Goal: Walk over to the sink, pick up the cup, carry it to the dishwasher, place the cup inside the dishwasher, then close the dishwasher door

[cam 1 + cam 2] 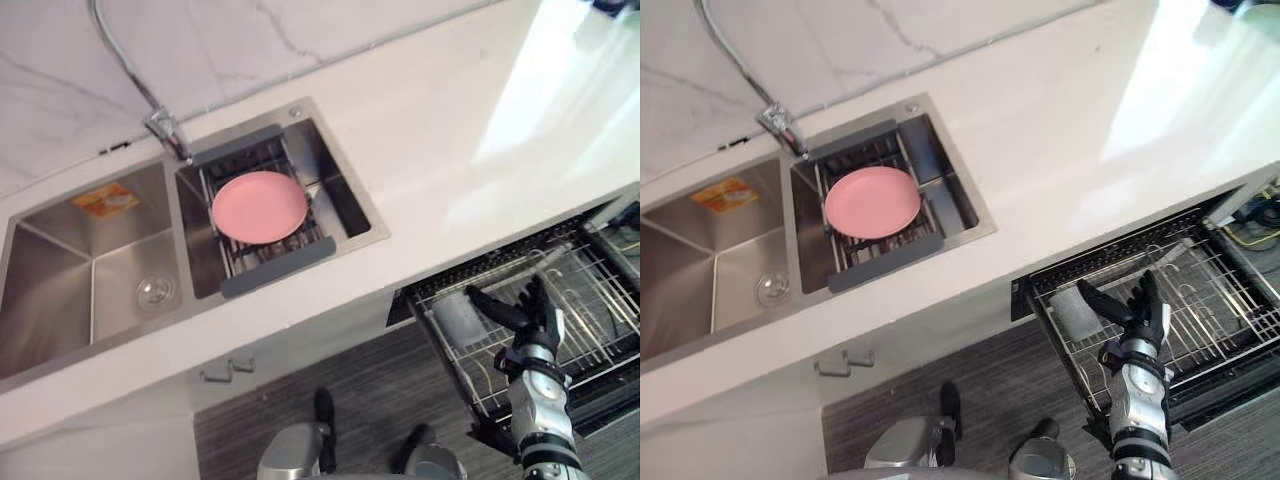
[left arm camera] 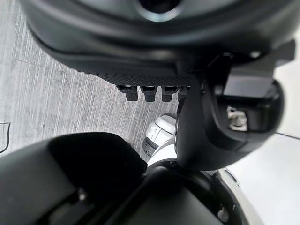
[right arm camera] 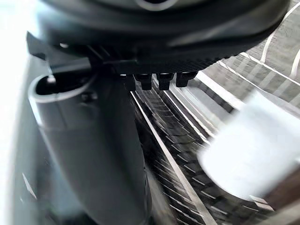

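Right eye view gives you the clearest read: the right hand (image 1: 1137, 318) hovers over the pulled-out dishwasher rack (image 1: 1230, 300) with its fingers (image 1: 1151, 290) spread straight and nothing in its grasp. The cup (image 1: 1076, 311), pale and translucent, sits in the rack's back left corner, on the sink side of the hand.

Watch what can go wrong from here. The thumb (image 1: 1098, 298) points straight at the cup and ends just beside it. If you sweep the hand sideways as you pull away, you will likely clip the cup and tip it or push it against the rack's rim. Lift clear first. You also cannot tell from these views whether the cup stands upright or leans on the wires. If it is loose, a hard shove on the rack could roll it. And the rack juts well out, so shutting the dishwasher before sliding the rack home would probably jam it.

Relative to the fingers, the cup lies off to the thumb side, not under the palm. In the right wrist view it shows as a pale cylinder (image 3: 251, 150) apart from the fingertips (image 3: 161, 80), with bare rack wires between.

Your left hand (image 2: 154, 70) hangs idle over the floor, fingers relaxed and empty.
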Controlling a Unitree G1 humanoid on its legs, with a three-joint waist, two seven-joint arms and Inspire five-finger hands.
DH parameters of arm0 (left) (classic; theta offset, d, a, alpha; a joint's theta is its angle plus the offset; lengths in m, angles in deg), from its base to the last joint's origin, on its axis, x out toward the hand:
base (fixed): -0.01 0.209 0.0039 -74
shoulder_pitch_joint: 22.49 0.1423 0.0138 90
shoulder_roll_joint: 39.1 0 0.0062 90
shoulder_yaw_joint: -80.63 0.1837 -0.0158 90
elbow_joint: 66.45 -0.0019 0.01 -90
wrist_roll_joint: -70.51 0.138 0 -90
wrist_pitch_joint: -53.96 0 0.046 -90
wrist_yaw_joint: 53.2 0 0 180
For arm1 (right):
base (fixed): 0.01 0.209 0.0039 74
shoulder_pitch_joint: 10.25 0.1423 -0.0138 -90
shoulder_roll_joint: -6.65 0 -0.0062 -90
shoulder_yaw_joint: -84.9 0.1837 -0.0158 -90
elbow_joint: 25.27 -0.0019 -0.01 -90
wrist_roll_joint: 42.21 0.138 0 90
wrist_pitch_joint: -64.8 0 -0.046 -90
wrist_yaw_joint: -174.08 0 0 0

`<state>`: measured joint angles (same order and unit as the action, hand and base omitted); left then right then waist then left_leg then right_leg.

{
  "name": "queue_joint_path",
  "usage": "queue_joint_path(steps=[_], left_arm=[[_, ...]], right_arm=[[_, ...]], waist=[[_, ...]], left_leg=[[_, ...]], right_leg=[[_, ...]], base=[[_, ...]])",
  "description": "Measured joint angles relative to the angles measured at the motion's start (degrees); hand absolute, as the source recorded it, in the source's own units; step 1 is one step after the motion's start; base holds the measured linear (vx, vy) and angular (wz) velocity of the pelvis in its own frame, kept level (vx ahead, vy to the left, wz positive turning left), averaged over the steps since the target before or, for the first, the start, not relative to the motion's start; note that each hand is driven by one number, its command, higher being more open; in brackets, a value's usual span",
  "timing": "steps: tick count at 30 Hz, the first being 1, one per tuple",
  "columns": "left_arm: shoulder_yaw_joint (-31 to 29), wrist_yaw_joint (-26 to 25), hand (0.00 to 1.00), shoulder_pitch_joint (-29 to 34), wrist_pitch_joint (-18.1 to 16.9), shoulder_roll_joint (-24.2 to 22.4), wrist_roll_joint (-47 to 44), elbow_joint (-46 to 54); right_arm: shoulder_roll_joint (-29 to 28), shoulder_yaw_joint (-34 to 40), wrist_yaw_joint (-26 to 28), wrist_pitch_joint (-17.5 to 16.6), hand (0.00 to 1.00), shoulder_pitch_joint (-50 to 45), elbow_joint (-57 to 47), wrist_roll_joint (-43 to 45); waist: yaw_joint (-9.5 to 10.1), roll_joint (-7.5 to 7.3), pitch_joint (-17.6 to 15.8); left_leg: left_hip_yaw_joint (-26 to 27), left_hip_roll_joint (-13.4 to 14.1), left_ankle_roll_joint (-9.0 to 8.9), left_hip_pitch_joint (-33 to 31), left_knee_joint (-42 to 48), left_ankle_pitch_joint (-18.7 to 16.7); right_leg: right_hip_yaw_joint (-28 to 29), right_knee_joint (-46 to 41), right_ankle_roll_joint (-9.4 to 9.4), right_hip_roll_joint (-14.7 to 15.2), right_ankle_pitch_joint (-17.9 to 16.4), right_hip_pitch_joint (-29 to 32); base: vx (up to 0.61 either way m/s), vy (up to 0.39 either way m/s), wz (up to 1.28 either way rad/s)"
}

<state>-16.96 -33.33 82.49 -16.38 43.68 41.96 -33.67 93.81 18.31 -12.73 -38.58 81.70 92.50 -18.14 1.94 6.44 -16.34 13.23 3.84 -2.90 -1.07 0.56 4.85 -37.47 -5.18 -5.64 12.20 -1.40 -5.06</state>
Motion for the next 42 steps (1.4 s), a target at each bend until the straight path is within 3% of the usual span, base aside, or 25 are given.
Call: queue_joint_path(steps=[7, 9, 10, 12, 16, 19, 23, 26, 27, 28, 29, 30, 32, 33, 36, 37, 42], left_arm=[[-4.01, -7.79, 1.0, 0.29, -1.86, -0.35, 0.5, -3.53], [-6.87, -10.1, 1.0, 0.48, -1.33, -0.5, 0.82, -3.85], [-7.92, -12.85, 1.0, 0.48, -0.47, -0.5, 1.45, -3.98], [-9.01, -16.37, 1.0, 0.27, 0.2, -1.04, 1.78, -3.97], [-10.76, -18.4, 1.0, 0.31, 1.37, -2.35, 1.72, -3.2], [-10.93, -18.7, 1.0, 0.93, 1.1, -3.25, 1.51, -3.09], [-7.75, -18.71, 1.0, 0.81, -1.95, -3.37, 1.88, -3.19], [-4.15, -18.63, 1.0, -0.33, -6.53, -3.03, 6.26, -3.21], [-2.98, -18.47, 1.0, -0.55, -8.02, -3.13, 7.69, -3.25], [-2.36, -18.1, 1.0, -0.48, -8.63, -2.89, 8.46, -3.2], [-0.3, -18.08, 1.0, -0.54, -9.31, -2.41, 9.09, -2.88], [1.71, -18.16, 1.0, -0.83, -9.4, -1.22, 9.32, -2.11], [3.08, -18.16, 1.0, -1.62, -9.14, 0.23, 9.67, -1.65], [3.08, -18.09, 1.0, -2.35, -8.16, 1.26, 10.63, -1.67], [3.76, -17.96, 1.0, -2.61, -6.36, 2.28, 12.6, -1.33], [5.2, -17.46, 1.0, -4.18, -6.25, 1.95, 14.0, -1.18], [5.2, -17.44, 1.0, -4.19, -6.25, 1.92, 13.99, -1.13]], right_arm=[[-6.64, 7.81, 1.99, -7.19, 1.0, -6.99, -19.47, 11.5], [-9.28, 10.88, 4.59, -8.37, 1.0, -8.55, -27.11, 13.22], [-9.99, 12.88, 7.2, -9.67, 1.0, -9.55, -30.61, 15.12], [-9.89, 14.75, 12.44, -11.06, 1.0, -9.69, -34.84, 18.58], [-10.28, 9.23, 23.85, -10.5, 1.0, -8.86, -42.98, 22.14], [-10.22, 1.79, 28.19, -8.14, 1.0, -7.25, -45.06, 23.9], [-10.6, -5.12, 28.73, -3.67, 1.0, -6.62, -44.67, 23.92], [-11.72, -8.3, 25.98, -2.68, 1.0, -6.61, -43.43, 24.02], [-11.34, -9.28, 25.02, -2.63, 1.0, -6.23, -42.32, 23.98], [-11.12, -9.92, 24.09, -2.62, 1.0, -5.86, -41.49, 23.69], [-10.96, -10.43, 22.52, -2.63, 1.0, -5.16, -39.95, 23.57], [-11.06, -10.17, 20.67, -2.65, 1.0, -5.08, -38.46, 23.53], [-11.02, -10.23, 18.52, -2.65, 1.0, -5.41, -37.39, 23.53], [-11.02, -10.91, 17.9, -2.62, 1.0, -5.36, -37.27, 23.49], [-10.93, -11.45, 18.16, -2.59, 1.0, -5.15, -37.5, 23.48], [-8.08, -8.65, 16.22, -1.45, 1.0, -9.21, -37.75, 22.87], [-8.02, -8.64, 16.21, -1.45, 1.0, -9.21, -37.74, 22.88]], waist=[[-2.31, -1.16, 2.09], [-4.31, -1.38, 2.3], [-5.65, -1.16, 2.85], [-7.01, -1.02, 3.24], [-5.82, -1.08, 4.39], [-5.61, -1.38, 5.55], [-5.44, -1.9, 5.89], [-4.54, -3.47, 6.1], [-4.23, -4.04, 6.13], [-4.15, -4.23, 6.23], [-4.23, -4.47, 6.31], [-4.71, -4.66, 6.68], [-4.66, -5.99, 7.3], [-4.19, -7.75, 7.97], [-4.2, -9.34, 9.14], [-3.81, -8.12, 9.28], [-3.59, -7.99, 9.2]], left_leg=[[3.76, 1.97, 0.18, 2.01, 0.69, -1.47], [14.35, 5.3, 1.54, 1.64, 4.33, -4.29], [23.08, 7.97, 2.3, 1.65, 7.47, -5.1], [30.72, 9.96, 3.3, 0.86, 11.54, -5.7], [29.41, 9.45, 4.29, -0.44, 14.4, -8.64], [28.61, 7.56, 4.29, -0.58, 13.14, -9.24], [26.26, 3.8, 5.0, -0.84, 10.31, -8.54], [24.69, 0.99, 6.4, -2.23, 10.04, -9.23], [23.14, -0.47, 7.19, -2.61, 9.34, -9.55], [22.27, -1.07, 7.35, -2.61, 8.76, -9.56], [19.45, -2.21, 8.69, -2.34, 7.53, -9.36], [15.92, -2.55, 9.07, -2.14, 6.84, -8.67], [12.44, -3.15, 9.57, -1.93, 5.58, -7.77], [10.3, -4.47, 9.52, -0.75, 4.28, -7.25], [7.25, -5.97, 9.31, 1.6, 2.79, -7.29], [7.84, -4.79, 5.31, 3.82, 2.73, -9.07], [7.49, -4.85, 5.37, 3.73, 2.86, -9.04]], right_leg=[[1.72, 5.21, 0.86, -2.87, 2.0, -2.96], [0.01, 5.61, 0.84, -2.79, 2.17, -4.17], [-2.0, 5.49, 0.51, -2.26, 2.17, -4.81], [-4.45, 3.73, -0.44, -0.77, 1.58, -4.72], [-5.37, 2.14, -1.94, 1.1, 0.75, -4.67], [-6.0, 2.08, -2.57, 2.42, 1.12, -4.92], [-9.99, 1.58, -4.0, 4.82, 1.91, -6.25], [-13.91, -4.09, -5.57, 9.31, -0.03, -6.01], [-13.99, -8.89, -4.49, 11.58, -0.83, -5.11], [-12.63, -12.44, -2.23, 12.95, -0.91, -3.99], [-6.58, -20.14, 3.76, 15.0, -0.24, -0.88], [3.25, -24.77, 3.33, 13.76, -3.72, 2.69], [10.36, -24.56, 1.18, 10.35, -6.82, 4.6], [13.81, -24.29, 1.31, 8.83, -7.72, 6.37], [15.73, -21.22, 0.98, 6.16, -7.94, 7.96], [15.72, -3.41, -1.52, 0.84, -3.61, 1.67], [15.38, -3.56, -1.52, 0.93, -3.61, 1.53]], base=[[-0.02, -0.045, -0.21], [0.0, 0.008, 0.35], [0.08, 0.063, 0.69], [0.07, 0.15, 0.72], [-0.01, 0.143, 0.25], [-0.02, 0.122, 0.18], [0.01, 0.111, 0.47], [0.06, 0.144, 0.74], [0.11, 0.193, 0.79], [0.14, 0.189, 0.82], [0.17, 0.156, 1.07], [0.18, 0.114, 1.2], [0.19, 0.013, 1.22], [0.24, -0.022, 1.13], [0.18, -0.041, 0.65], [0.07, -0.025, 0.29], [0.0, 0.0, 0.02]])
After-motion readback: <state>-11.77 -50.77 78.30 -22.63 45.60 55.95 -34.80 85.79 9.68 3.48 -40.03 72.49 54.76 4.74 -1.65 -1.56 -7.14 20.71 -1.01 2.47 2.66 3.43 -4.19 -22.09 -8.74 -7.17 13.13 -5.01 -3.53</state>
